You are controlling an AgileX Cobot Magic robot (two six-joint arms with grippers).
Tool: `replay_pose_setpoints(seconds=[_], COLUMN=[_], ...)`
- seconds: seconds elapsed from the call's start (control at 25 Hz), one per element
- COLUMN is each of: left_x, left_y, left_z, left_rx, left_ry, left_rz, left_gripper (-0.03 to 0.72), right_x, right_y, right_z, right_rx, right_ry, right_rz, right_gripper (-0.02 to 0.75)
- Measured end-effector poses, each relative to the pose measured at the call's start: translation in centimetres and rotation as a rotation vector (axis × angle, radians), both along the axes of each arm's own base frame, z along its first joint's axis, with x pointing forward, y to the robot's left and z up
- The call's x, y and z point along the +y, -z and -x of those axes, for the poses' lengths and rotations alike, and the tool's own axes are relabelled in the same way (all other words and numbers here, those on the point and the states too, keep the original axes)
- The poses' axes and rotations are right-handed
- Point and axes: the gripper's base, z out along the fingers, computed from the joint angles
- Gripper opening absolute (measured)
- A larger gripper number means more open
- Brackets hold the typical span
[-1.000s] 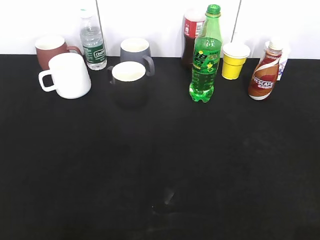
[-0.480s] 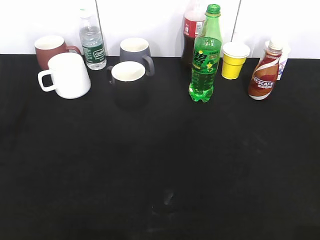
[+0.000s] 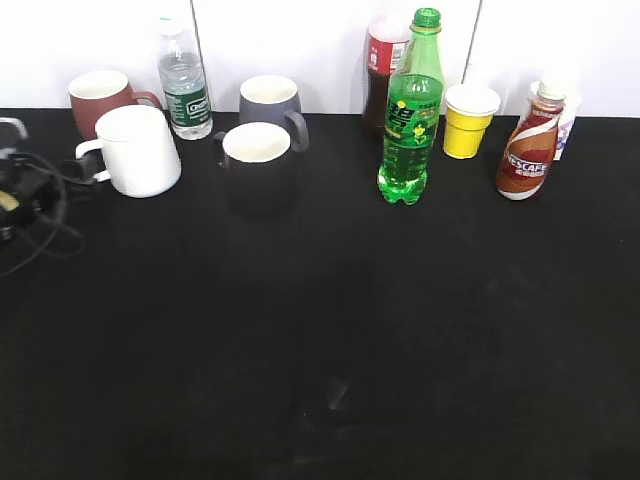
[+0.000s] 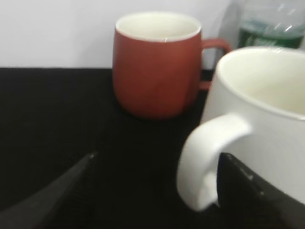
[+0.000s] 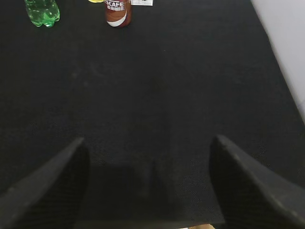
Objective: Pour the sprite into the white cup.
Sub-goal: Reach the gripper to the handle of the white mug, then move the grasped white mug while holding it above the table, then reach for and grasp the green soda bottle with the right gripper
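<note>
The sprite [image 3: 410,120], a tall green bottle with its green cap on, stands upright at the back centre-right; its base also shows in the right wrist view [image 5: 42,12]. The white cup [image 3: 140,150] stands at the back left, handle facing left. My left gripper [image 3: 88,178] is at the left edge, level with that handle. In the left wrist view the left gripper [image 4: 157,157] is open, and the white cup's [image 4: 267,119] handle sits between the fingers, close to the right finger. My right gripper [image 5: 147,143] is open and empty over bare black table, out of the exterior view.
A red-brown mug [image 3: 100,95] and a water bottle [image 3: 185,85] stand just behind the white cup. A dark mug [image 3: 257,165], a grey mug [image 3: 270,100], a cola bottle [image 3: 382,70], a yellow cup [image 3: 468,120] and a Nescafe bottle [image 3: 528,150] line the back.
My left arm has come into the exterior view from the left edge and reached the white cup's handle. The bottles and cups have not moved.
</note>
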Motion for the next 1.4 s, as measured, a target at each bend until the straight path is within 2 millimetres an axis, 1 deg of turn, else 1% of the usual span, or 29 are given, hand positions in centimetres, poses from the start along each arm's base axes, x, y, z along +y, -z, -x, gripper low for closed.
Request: replay_pose_setpoints(seconds=[0.08,0.12,0.2,0.28,0.32,0.4,0.44,0.56,0.6,0.68,0.76,0.84,0.88,0.92,0.96,1.0,1.04,1.12,1.16,1.2,1.24,1.28,1.32,1.36,1.4], left_x=[0.1,0.2,0.3,0.2,0.1,-0.2,-0.3,-0.4,-0.4,-0.3,-0.3,-0.4,-0.6,-1.1,-1.8,-2.6,-3.5,-5.5,-6.5,-7.2,-7.8,-8.1,-8.1,-8.2,-8.2], left_y=[0.9,1.1,1.3,1.4,1.5,1.6,1.5,1.3,0.8,-0.5,-2.8,-5.4,-6.7,-7.8,-8.8,-9.2,-9.4,-9.5,-9.5,-9.5,-9.5,-9.5,-9.5,-9.5,-9.5], left_z=[-1.5,-2.2,-3.7,-5.1,-5.5,-6.0,-6.0,-5.9,-5.5,-3.5,-0.2,3.8,5.9,7.8,9.5,10.9,11.7,12.2,12.5,12.7,12.9,13.0,13.0,13.1,13.1], left_rx=[0.016,0.02,0.009,-0.001,-0.003,-0.01,-0.018,-0.022,-0.02,-0.007,-0.037,-0.07,-0.09,-0.106,-0.128,-0.129,-0.136,-0.142,-0.143,-0.146,-0.147,-0.147,-0.147,-0.147,-0.146], left_ry=[-0.012,-0.025,-0.031,-0.023,-0.011,0.032,0.041,0.049,0.05,0.053,0.043,0.046,0.054,0.08,0.124,0.172,0.224,0.314,0.351,0.382,0.406,0.419,0.422,0.424,0.424], left_rz=[0.001,0.005,0.007,0.002,-0.004,-0.026,-0.026,-0.03,-0.033,-0.047,-0.036,-0.032,-0.03,-0.034,-0.043,-0.051,-0.059,-0.062,-0.06,-0.058,-0.057,-0.057,-0.057,-0.057,-0.057], left_gripper=[0.568,0.55,0.464,0.394,0.339,0.126,0.06,0.06,0.06,0.059,0.057,0.057,0.056,0.056,0.056,0.055,0.055,0.055,0.054,0.054,0.054,0.054,0.054,0.054,0.054], right_x=[0.0,0.0,0.0,0.0,0.0,0.0,0.0,0.0,0.0,0.0,0.0,0.0,0.0,0.1,0.2,0.3,0.5,0.9,1.0,1.2,1.5,2.1,2.8,3.5,4.8], right_y=[0.0,0.0,0.0,0.0,0.0,0.0,0.0,0.0,0.0,0.0,0.0,0.0,-0.5,-1.5,-2.5,-3.1,-2.8,-1.1,0.0,0.6,1.4,2.6,3.8,5.1,6.3], right_z=[0.0,0.0,0.0,0.0,0.0,0.0,0.0,0.0,0.0,0.0,0.0,0.0,0.0,-0.5,-1.5,-3.2,-5.3,-10.1,-12.5,-14.7,-16.8,-18.9,-20.6,-22.2,-23.6], right_rx=[0.0,0.0,0.0,0.0,0.0,0.0,0.0,0.0,0.0,0.0,0.0,-0.001,-0.036,-0.127,-0.216,-0.285,-0.317,-0.389,-0.39,-0.407,-0.427,-0.436,-0.428,-0.381,-0.335], right_ry=[0.0,0.0,0.0,0.0,0.0,0.0,0.0,0.0,0.0,-0.001,-0.001,0.001,0.0,-0.004,-0.011,-0.019,-0.026,-0.043,-0.051,-0.053,-0.071,-0.132,-0.192,-0.23,-0.28], right_rz=[0.0,0.0,0.0,0.0,0.0,0.0,0.0,0.0,0.0,-0.002,-0.002,-0.008,-0.01,-0.012,-0.015,-0.018,-0.019,-0.021,-0.021,-0.045,-0.059,-0.049,-0.058,-0.083,-0.103], right_gripper=[0.587,0.587,0.587,0.587,0.587,0.587,0.587,0.587,0.587,0.587,0.587,0.587,0.579,0.564,0.54,0.514,0.496,0.485,0.485,0.493,0.523,0.549,0.562,0.567,0.568])
